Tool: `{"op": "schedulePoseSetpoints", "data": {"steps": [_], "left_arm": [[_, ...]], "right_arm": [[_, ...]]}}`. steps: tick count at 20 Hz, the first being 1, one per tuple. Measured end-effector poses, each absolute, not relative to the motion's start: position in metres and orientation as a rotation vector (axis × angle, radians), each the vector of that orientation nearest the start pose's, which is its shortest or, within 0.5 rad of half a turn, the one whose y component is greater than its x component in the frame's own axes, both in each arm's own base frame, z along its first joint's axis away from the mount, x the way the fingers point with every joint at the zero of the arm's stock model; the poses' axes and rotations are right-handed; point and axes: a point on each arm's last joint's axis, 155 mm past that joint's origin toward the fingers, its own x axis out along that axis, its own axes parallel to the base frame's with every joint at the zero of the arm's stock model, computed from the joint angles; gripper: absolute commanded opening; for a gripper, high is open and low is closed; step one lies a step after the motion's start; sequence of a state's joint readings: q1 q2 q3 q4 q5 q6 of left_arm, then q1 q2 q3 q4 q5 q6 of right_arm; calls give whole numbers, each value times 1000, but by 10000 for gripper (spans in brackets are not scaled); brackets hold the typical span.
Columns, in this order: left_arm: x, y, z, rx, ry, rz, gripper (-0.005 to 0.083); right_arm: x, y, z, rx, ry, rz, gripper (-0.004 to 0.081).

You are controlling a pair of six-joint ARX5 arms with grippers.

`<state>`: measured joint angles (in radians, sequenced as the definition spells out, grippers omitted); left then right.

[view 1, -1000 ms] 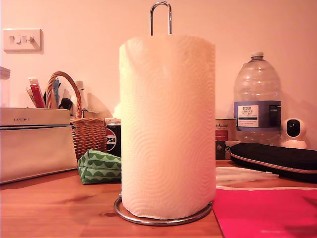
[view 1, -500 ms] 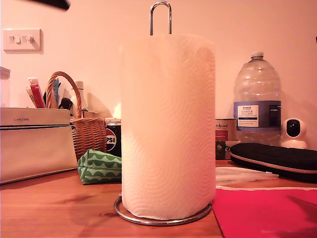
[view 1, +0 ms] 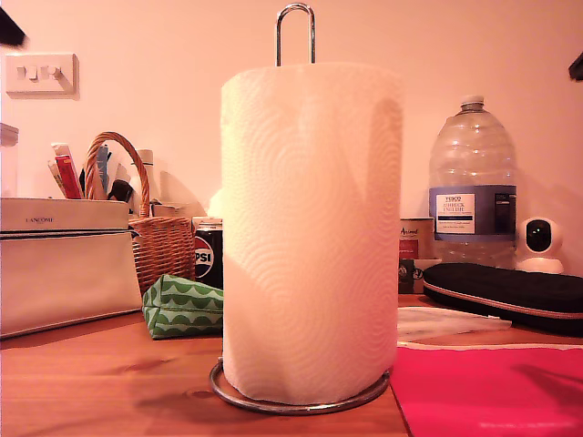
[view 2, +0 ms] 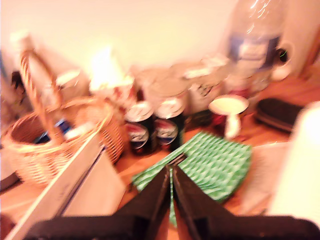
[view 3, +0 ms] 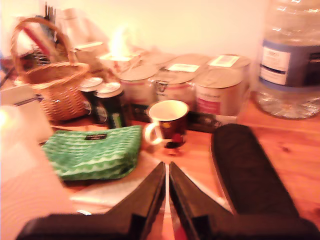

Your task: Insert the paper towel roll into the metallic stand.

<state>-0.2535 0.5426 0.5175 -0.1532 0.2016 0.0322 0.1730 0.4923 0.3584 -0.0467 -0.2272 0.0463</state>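
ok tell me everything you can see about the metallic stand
The metallic stand looks like thin shiny chrome wire. Two parts show in the exterior view: a narrow upright loop with a rounded top poking out above the paper towel roll, and a circular ring base on the wooden table. It stands upright, in the middle of the exterior view and close to the camera. The roll sits inside the ring and hides the rest of the loop. No gripper touches it.

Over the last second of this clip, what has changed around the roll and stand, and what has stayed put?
Little changed. A dark arm part showed at the exterior view's top left half a second ago; now dark bits sit at both upper edges, and new shadows fall across the paper towel roll. The roll stays seated on the metallic stand, and the clutter behind is unmoved.
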Motion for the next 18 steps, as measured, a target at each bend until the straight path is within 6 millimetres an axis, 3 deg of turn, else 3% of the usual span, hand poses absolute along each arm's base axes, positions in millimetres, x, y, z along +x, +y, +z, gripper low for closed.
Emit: {"op": "schedulePoseSetpoints", "data": {"steps": [3,5,9,18], "left_arm": [[251,-105,233,-18,162,-461,-22],[244,-103,226,-47,159,-460,-22],[229,-104,239,-73,108,-484,-21],[220,-102,194,-71,294,-476,-21]], "right_arm": [[260,98,188,52,212,434,-13],[255,103,188,47,204,453,-13],[250,103,173,51,270,455,-12],[233,99,126,48,474,443,-13]]}}
